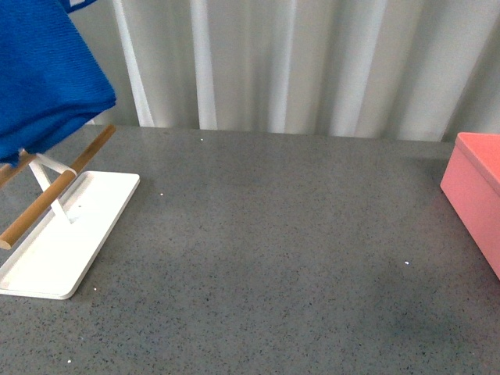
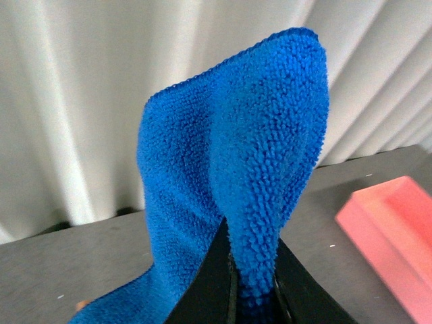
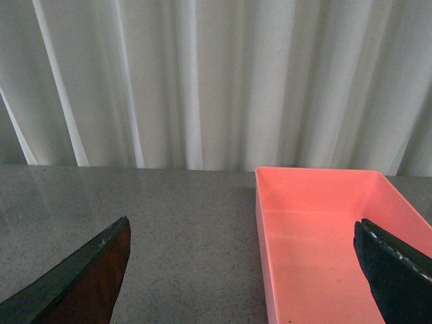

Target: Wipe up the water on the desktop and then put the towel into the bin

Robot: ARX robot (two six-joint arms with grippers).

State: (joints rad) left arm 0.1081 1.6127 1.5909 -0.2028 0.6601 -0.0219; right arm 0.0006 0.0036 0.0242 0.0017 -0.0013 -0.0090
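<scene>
The bright blue towel (image 1: 43,74) hangs high at the far left of the front view, above the white rack, lifted off the dark speckled desktop (image 1: 266,234). My left gripper (image 2: 251,273) is shut on the towel (image 2: 236,155), a fold pinched between its black fingers (image 2: 209,283). The salmon-pink bin (image 1: 478,195) stands at the right edge of the desktop. My right gripper (image 3: 243,250) is open above the bin's (image 3: 324,236) near wall, one finger over the desktop (image 3: 169,223), the other over the bin's inside. No water shows on the desktop.
A flat white tray (image 1: 66,242) with two wooden rods (image 1: 39,207) on a white stand sits at the front left, under the towel. A pale pleated curtain (image 1: 312,62) closes off the back of the desktop.
</scene>
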